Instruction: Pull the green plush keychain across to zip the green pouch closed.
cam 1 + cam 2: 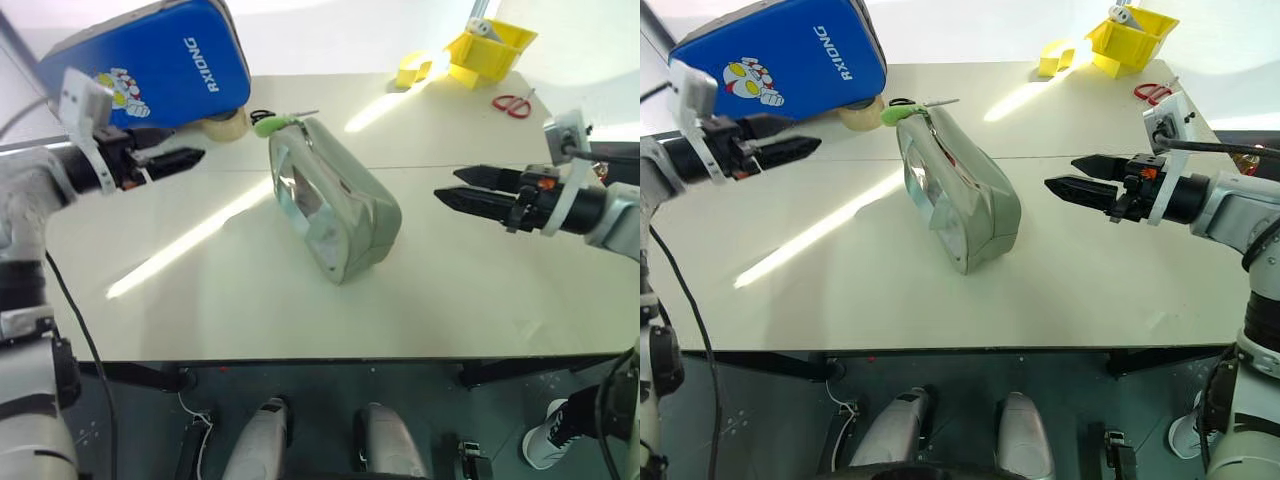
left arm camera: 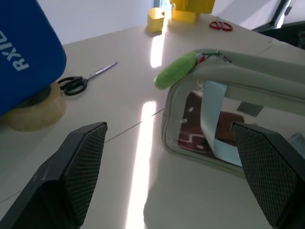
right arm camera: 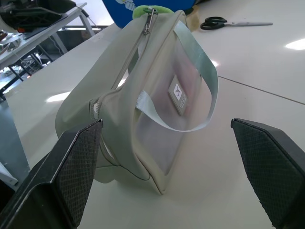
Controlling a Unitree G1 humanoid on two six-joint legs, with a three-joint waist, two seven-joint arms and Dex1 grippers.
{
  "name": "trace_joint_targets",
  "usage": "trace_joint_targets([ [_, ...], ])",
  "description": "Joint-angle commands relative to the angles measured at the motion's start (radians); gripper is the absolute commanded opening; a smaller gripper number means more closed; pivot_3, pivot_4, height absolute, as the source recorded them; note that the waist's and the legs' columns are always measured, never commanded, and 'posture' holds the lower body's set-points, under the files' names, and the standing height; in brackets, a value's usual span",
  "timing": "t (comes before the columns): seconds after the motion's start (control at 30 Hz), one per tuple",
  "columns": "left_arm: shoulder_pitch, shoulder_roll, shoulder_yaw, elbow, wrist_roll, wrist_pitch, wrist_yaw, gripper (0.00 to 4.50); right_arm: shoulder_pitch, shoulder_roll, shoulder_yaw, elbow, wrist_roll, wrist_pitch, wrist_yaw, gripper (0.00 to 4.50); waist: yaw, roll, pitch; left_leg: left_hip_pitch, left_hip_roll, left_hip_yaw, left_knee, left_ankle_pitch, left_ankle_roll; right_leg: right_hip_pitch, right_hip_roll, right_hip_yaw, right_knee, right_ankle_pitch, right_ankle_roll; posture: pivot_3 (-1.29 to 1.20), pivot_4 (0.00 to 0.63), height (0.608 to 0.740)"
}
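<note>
The green pouch (image 1: 335, 200) stands on edge in the middle of the table, its clear window side facing left. The green plush keychain (image 1: 272, 125) hangs off its far end at the zipper pull, also seen as a fuzzy lime lump (image 2: 175, 70) and peeking over the pouch top (image 3: 145, 9). My left gripper (image 1: 182, 158) hovers open to the left of the pouch's far end, apart from it. My right gripper (image 1: 452, 187) hovers open to the right of the pouch, pointing at it with a gap between. Neither holds anything.
A big blue case (image 1: 150, 65) leans at the back left with a tape roll (image 1: 225, 125) and black scissors (image 2: 78, 82) beside it. A yellow bin (image 1: 492, 48), a yellow piece (image 1: 415, 70) and red scissors (image 1: 512, 104) sit at the back right.
</note>
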Motion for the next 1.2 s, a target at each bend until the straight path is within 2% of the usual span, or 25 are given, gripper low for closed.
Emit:
trace_joint_targets([
  [0.03, 0.029, 0.019, -0.004, -0.015, 0.008, -0.028, -0.03, 4.43, 0.012, -0.011, -0.007, -0.054, 0.008, -0.024, -0.007, 4.5, -0.001, 0.0, 0.0, 0.0, 0.0, 0.0, 0.0, 0.0, 0.0, 0.0, 0.0, 0.0, 0.0, 0.0, 0.0, 0.0, 0.15, 0.74],
  [0.4, 0.063, 0.026, -0.038, -0.09, 0.027, -0.039, -0.053, 4.43, 0.01, -0.026, 0.03, -0.098, 0.017, -0.03, -0.001, 4.5, 0.002, -0.002, 0.002, -0.001, 0.0, 0.0, 0.001, 0.0, 0.0, -0.001, 0.0, 0.0, 0.001, 0.0, 0.0, 0.0, 0.15, 0.74],
  [0.8, 0.074, -0.001, -0.084, -0.153, 0.036, -0.08, -0.1, 4.43, -0.018, -0.001, 0.072, -0.167, 0.031, -0.014, -0.074, 4.5, 0.001, -0.002, 0.002, -0.001, 0.0, 0.0, 0.002, 0.0, 0.0, -0.001, 0.0, 0.0, 0.001, 0.0, 0.0, 0.0, 0.15, 0.74],
  [1.03, 0.105, -0.022, -0.107, -0.267, -0.007, -0.078, -0.163, 4.43, 0.016, -0.025, 0.163, -0.255, -0.029, -0.061, -0.072, 4.5, -0.001, -0.002, 0.002, -0.001, 0.0, 0.0, 0.003, 0.0, 0.0, -0.001, 0.0, 0.0, 0.002, 0.0, 0.0, 0.0, 0.15, 0.74],
  [1.2, 0.115, -0.013, -0.124, -0.294, -0.001, -0.079, -0.184, 4.43, 0.01, 0.022, 0.22, -0.25, -0.086, -0.099, -0.119, 4.5, 0.0, -0.002, 0.002, -0.001, 0.0, 0.0, 0.004, 0.0, 0.0, -0.001, 0.0, 0.0, 0.003, 0.0, 0.0, 0.0, 0.15, 0.74],
])
